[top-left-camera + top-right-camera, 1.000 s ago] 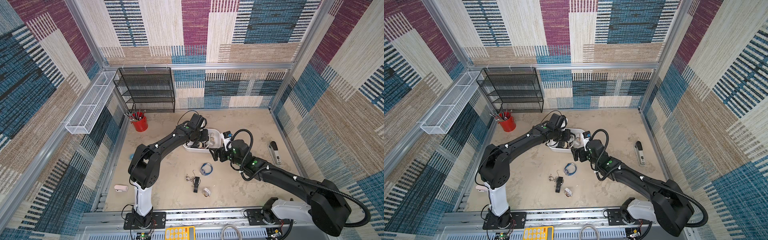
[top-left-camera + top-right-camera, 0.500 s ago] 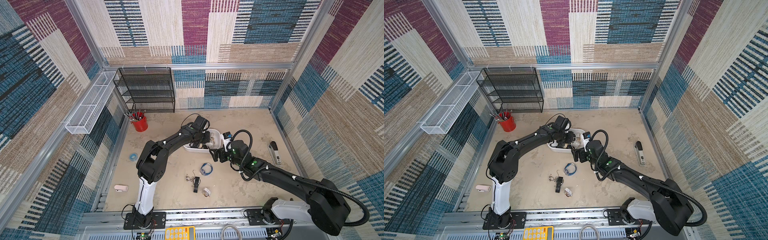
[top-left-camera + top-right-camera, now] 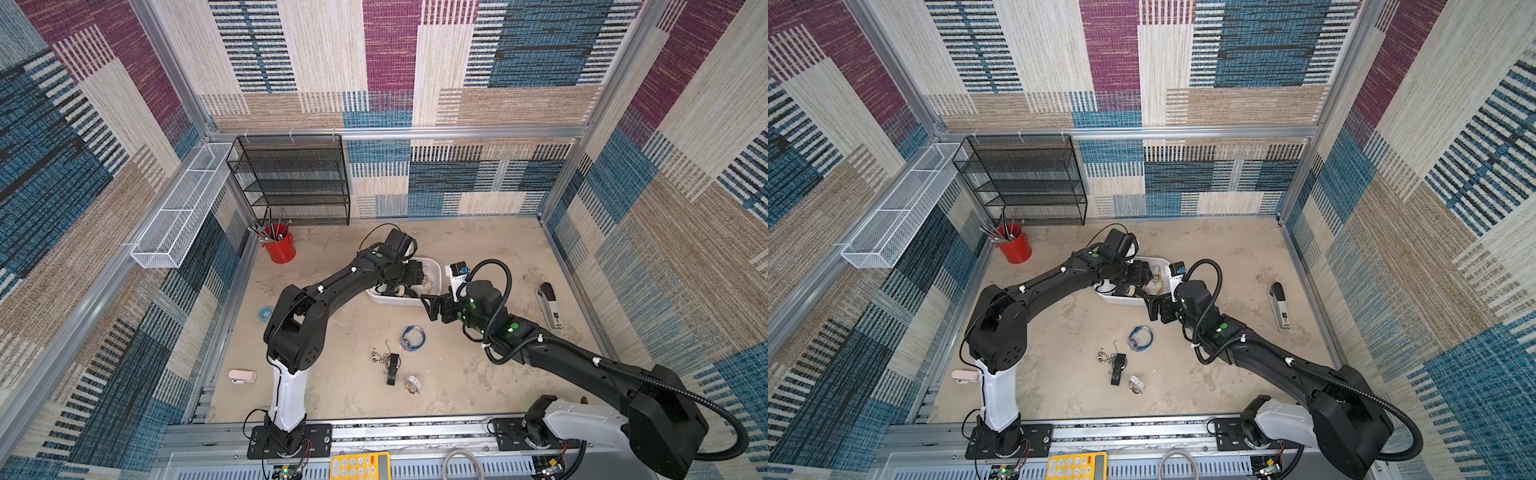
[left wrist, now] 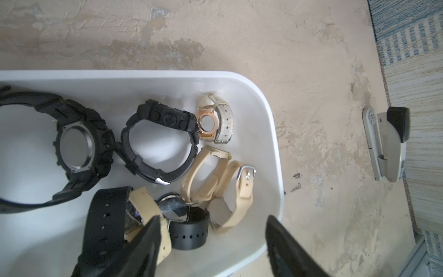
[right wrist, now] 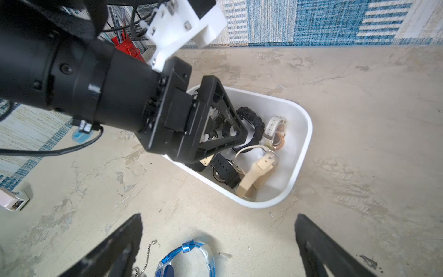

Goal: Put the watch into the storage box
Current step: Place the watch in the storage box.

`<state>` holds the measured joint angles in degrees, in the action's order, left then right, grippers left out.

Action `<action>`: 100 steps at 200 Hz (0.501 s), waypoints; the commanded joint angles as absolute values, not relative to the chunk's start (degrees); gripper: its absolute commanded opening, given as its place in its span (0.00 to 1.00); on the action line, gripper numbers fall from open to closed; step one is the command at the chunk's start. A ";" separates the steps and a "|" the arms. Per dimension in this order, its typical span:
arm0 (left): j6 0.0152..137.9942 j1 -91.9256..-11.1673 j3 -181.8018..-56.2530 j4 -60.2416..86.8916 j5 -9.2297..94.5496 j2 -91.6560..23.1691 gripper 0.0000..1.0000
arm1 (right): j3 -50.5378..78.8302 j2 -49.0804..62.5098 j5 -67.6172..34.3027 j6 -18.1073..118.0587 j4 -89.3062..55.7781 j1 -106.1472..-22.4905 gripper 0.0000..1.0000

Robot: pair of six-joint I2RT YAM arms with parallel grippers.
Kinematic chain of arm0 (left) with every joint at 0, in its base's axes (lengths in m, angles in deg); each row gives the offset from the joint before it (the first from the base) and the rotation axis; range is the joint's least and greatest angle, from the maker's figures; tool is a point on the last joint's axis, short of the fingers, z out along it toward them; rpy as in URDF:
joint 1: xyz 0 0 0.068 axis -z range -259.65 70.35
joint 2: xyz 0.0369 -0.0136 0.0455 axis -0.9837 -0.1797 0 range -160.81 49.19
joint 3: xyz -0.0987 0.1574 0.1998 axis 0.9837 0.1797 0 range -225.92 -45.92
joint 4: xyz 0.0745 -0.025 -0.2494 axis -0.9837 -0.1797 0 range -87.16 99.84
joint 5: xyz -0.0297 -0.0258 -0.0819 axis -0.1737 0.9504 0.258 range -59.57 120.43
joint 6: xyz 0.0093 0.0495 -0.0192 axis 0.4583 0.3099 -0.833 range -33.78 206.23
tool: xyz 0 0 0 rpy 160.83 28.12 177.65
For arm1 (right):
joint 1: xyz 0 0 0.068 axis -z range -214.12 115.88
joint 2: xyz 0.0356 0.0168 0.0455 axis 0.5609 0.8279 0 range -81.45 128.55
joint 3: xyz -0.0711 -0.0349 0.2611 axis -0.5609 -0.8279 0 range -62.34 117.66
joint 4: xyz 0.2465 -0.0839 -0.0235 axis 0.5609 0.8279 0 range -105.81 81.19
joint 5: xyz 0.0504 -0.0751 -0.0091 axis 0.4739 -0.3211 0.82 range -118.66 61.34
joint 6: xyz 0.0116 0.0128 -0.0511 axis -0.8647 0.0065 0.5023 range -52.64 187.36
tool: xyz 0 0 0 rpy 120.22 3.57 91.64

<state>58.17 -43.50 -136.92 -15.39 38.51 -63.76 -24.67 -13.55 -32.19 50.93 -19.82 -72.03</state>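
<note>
Left pincer (image 4: 212, 218) has let go, jaws wide apart now, above the storage box (image 4: 272, 134) of watches (image 4: 158, 141). Right pincer (image 5: 218, 215) hangs wide and empty by the blue watch (image 5: 187, 261).

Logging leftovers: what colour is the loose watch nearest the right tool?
The watch is blue; clearest in the right wrist view.

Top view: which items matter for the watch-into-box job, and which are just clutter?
Job:
- storage box
- watches inside it
- loose blue watch
- loose black watch
- left gripper, open over the box
- right gripper, open

Clutter:
- red cup
- stapler
- black mesh rack
- white wire basket
- yellow calculator
- chain
</note>
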 commanded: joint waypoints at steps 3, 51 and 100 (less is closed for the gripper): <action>59.54 -43.52 -135.52 -12.11 39.99 -61.81 0.95 | -24.99 -14.07 -33.31 50.40 -21.88 -72.06 1.00; 59.59 -43.61 -133.07 -10.35 39.27 -58.91 1.00 | -25.06 -14.34 -32.91 50.42 -21.75 -72.06 1.00; 60.93 -43.80 -129.49 -8.92 36.85 -53.72 1.00 | -24.72 -14.39 -32.59 50.58 -21.66 -72.09 1.00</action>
